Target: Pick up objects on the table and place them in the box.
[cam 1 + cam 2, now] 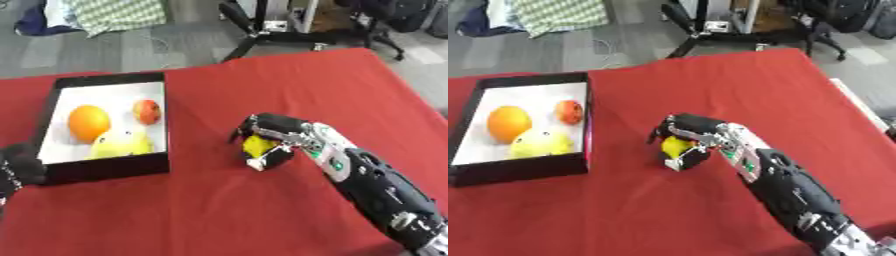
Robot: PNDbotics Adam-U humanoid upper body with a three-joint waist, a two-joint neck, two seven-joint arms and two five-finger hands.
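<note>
The right hand [273, 141] is down on the red table [350, 85], fingers and thumb curled round a small yellow object [257, 145], and that looks like a grasp being made for the carry to the box [105, 170]. The arm reaches in from the lower right and the hand comes at the piece from the side and above, which cages it so it cannot roll off. The piece is right of the box and clear of its near wall. Whether it is lifted or resting on the surface, I cannot tell. It is bright yellow, rounded, mostly hidden behind the dark fingers, possibly a small fruit, though that is a guess. In the box, black-walled with a pale floor, an orange [88, 122] lies at the left, a smaller red fruit [147, 111] beside it to the right, and a larger yellow fruit [121, 144] near the front wall, so the job looks well along. The left hand [17, 167] shows at the left edge by the box's front corner, dark, its fingers not readable
</note>
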